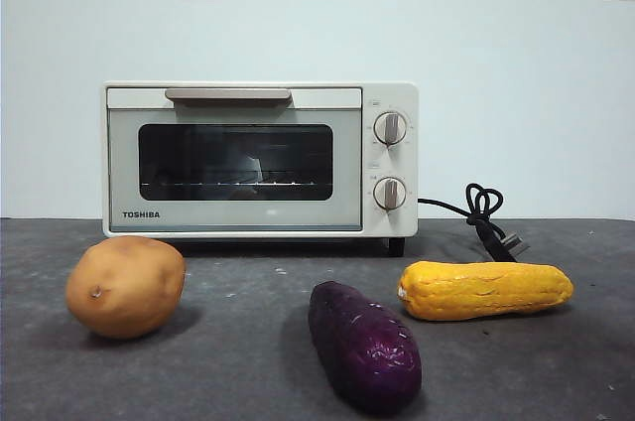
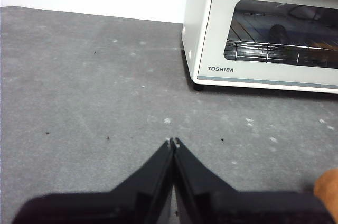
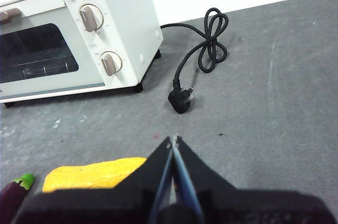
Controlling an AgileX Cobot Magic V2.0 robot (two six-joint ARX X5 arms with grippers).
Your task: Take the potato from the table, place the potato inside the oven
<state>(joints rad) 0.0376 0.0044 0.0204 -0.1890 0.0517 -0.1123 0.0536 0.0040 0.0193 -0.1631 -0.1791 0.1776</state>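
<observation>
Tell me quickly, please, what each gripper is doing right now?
Left gripper: closed, holding nothing, above the table beside the oven.
Right gripper: closed, holding nothing, above the table near the yellow vegetable.

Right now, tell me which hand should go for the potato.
Left. The left hand, shut, hangs over bare table with the potato at the edge of its view. The right hand, also shut, hangs by the yellow vegetable and the plug, farther away.
</observation>
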